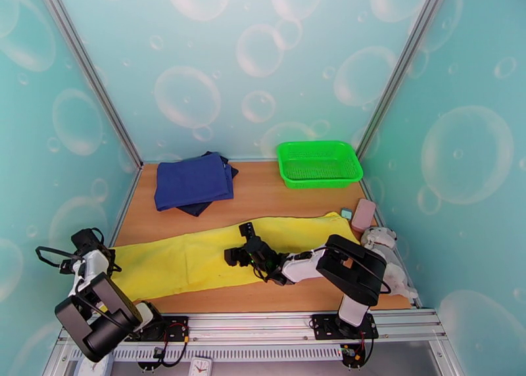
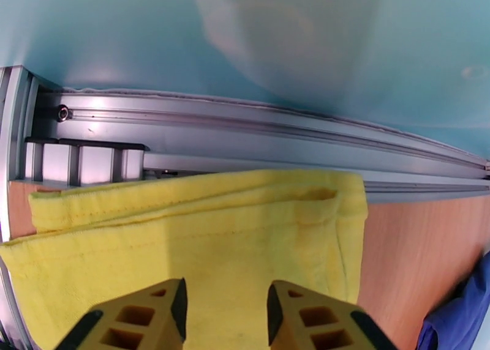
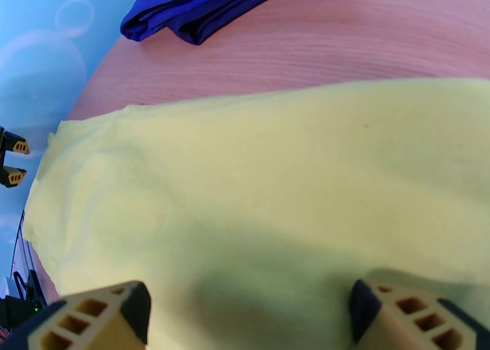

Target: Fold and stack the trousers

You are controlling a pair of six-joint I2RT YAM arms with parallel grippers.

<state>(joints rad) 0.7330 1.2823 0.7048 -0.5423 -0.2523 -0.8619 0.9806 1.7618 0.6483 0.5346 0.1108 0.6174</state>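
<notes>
trousers: laid lengthwise left-right, near edge partly hidden by arm
left gripper: jaws parted
right gripper: jaws spread wide

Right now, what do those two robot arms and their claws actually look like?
The left arm and right arm are chunky black-and-white links trailing thin black cables. The left gripper and right gripper each have two yellow-orange fingers with rectangular cut-outs and dark inner pads.

no legible text, labels, numbers
</notes>
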